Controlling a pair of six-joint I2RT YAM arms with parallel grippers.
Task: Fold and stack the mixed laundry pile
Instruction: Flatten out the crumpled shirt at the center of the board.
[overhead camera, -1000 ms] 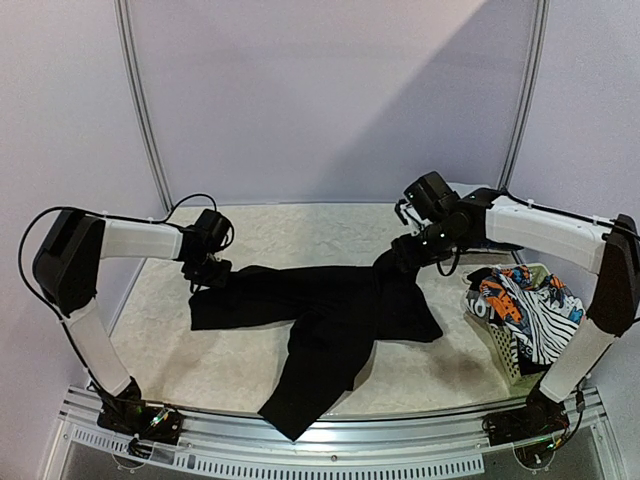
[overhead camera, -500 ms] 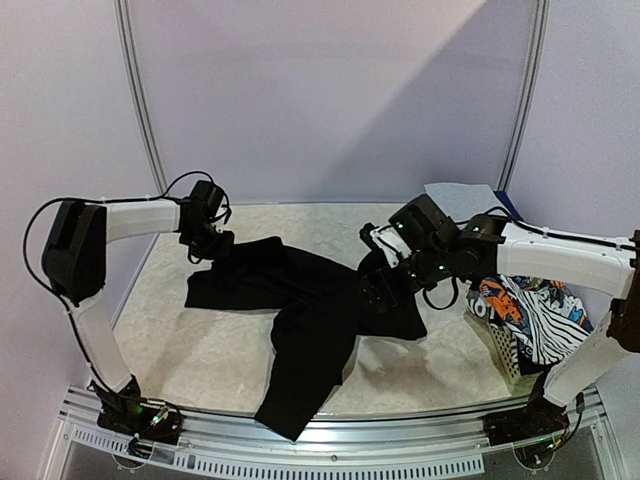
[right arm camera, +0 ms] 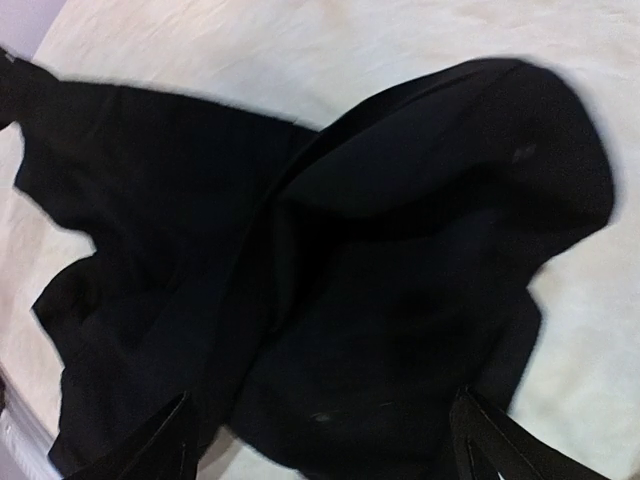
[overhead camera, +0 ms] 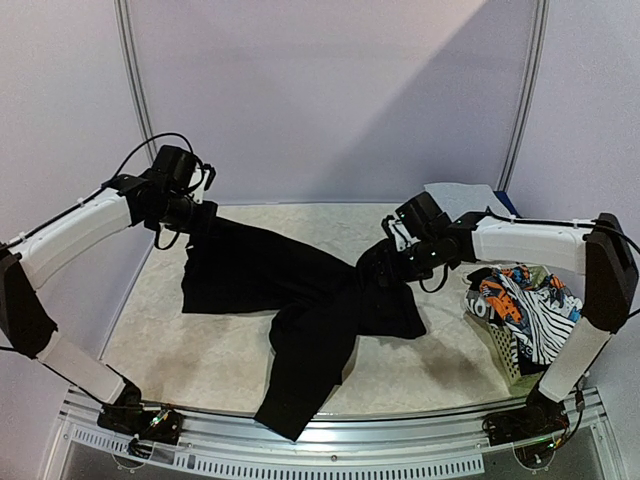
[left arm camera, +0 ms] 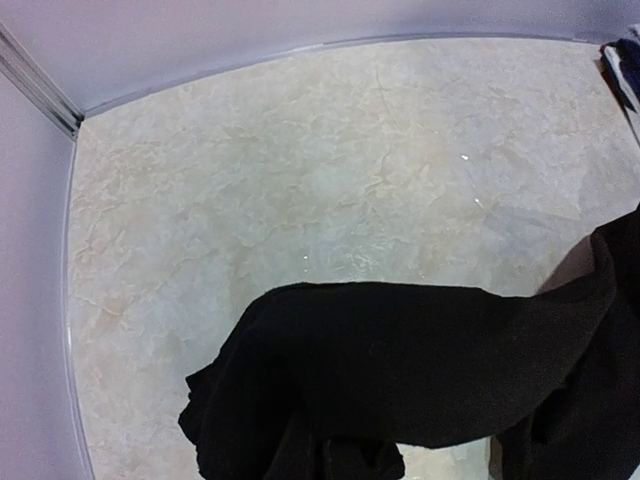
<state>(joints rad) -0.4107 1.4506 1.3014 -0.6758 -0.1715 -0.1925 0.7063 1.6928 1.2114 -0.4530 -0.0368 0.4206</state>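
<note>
Soft even light, faint shadows, slight blur in right wrist view.

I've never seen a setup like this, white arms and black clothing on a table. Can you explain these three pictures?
These are two robot arms bolted at the near edge of the table. The wide picture comes from a fixed camera above and behind them; the other two from wrist cameras. A black garment lies spread on it. The left end effector is shut on one corner, holding it raised. The right end effector is open over the garment's right part. A white basket at right holds printed and striped clothes.
</note>
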